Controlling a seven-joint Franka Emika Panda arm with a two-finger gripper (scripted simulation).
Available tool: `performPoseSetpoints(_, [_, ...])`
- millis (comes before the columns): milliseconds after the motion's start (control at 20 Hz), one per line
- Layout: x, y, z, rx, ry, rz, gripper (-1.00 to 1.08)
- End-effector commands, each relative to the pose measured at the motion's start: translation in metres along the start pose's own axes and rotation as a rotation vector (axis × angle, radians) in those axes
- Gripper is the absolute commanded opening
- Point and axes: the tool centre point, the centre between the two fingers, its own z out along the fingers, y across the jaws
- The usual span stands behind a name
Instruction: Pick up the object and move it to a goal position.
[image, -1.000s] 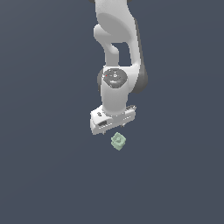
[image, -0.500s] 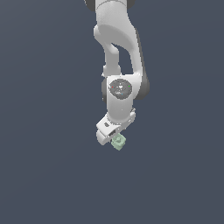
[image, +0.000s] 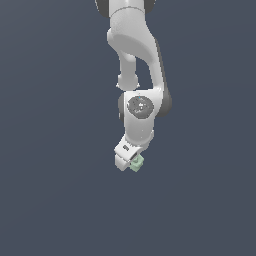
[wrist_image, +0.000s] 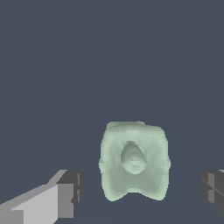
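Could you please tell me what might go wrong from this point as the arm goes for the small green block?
The end effector is open, its fingers standing clear of the pale green block on both sides. The block seems off-centre, nearer one finger, so closing might nudge or rotate it. It is also tiny against the end effector in the exterior view, so a shallow pinch could slip.
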Motion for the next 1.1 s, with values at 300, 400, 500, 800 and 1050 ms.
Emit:
performPoseSetpoints(300, [0.000, 0.000, 0.007, 0.000, 0.000, -0.009, 1.00])
performPoseSetpoints(400, [0.000, 0.000, 0.016, 0.000, 0.000, -0.010, 1.00])
performPoseSetpoints(500, [0.000, -0.001, 0.027, 0.000, 0.000, -0.011, 1.00])
performPoseSetpoints(800, [0.000, -0.001, 0.050, 0.000, 0.001, -0.014, 1.00])
performPoseSetpoints(1050, [0.001, 0.000, 0.051, 0.000, 0.001, -0.014, -1.00])
